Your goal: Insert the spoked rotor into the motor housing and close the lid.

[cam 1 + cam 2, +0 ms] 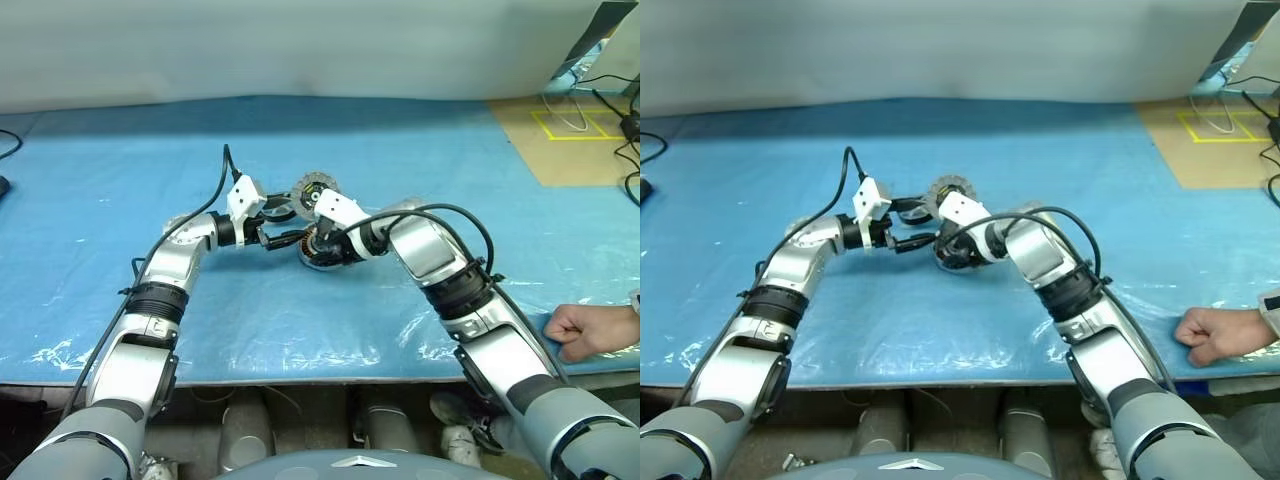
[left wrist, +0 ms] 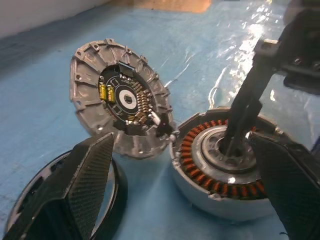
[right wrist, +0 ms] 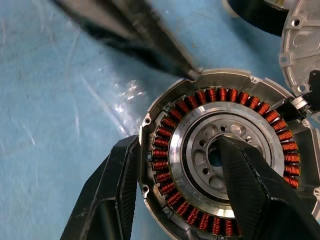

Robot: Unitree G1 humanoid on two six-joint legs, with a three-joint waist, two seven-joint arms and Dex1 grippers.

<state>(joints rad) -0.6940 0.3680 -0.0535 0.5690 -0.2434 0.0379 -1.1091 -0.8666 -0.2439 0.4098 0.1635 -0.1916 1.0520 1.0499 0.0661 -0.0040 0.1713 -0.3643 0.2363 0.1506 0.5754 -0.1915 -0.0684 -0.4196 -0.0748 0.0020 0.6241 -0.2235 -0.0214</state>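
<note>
The motor housing point(image 3: 220, 160), a round drum with a ring of copper windings, lies on the blue sheet at mid-table. My right gripper point(image 3: 177, 142) is shut on it, one finger outside the wall and the other in the silver centre. The lid point(image 2: 120, 100), a ribbed disc with a black hub, leans on edge against the housing's far side. The spoked rotor point(image 2: 30, 195) lies flat beside them, mostly hidden behind one left finger. My left gripper point(image 1: 290, 228) is open and level just left of the housing, with one fingertip point(image 3: 190, 74) at the housing's rim.
A person's fist point(image 1: 585, 330) rests on the table's front edge at the right. A brown board point(image 1: 580, 135) with yellow tape and some cables lies at the back right. The blue plastic sheet point(image 1: 120, 170) covers most of the table.
</note>
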